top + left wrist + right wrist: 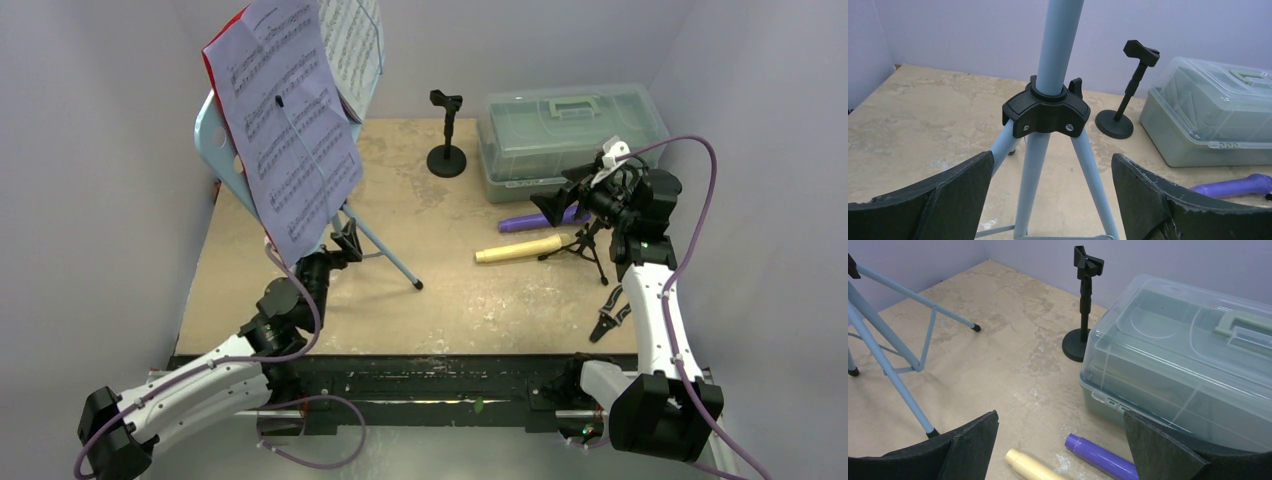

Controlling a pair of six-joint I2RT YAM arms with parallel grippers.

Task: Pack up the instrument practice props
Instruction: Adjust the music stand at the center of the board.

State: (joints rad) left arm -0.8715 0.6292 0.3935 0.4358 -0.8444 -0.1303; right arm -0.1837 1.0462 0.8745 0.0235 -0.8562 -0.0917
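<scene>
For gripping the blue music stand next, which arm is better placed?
Left. The open left gripper frames the legs of the music stand, just below its black hub. The right gripper hovers far off over the purple microphone and cream microphone.

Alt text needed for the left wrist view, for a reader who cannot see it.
The open left pincer faces the light-blue music stand up close, its black fingers showing either side of the tripod legs below the black collar. Behind on the table are a black mic holder, a closed translucent box and a purple microphone.
</scene>
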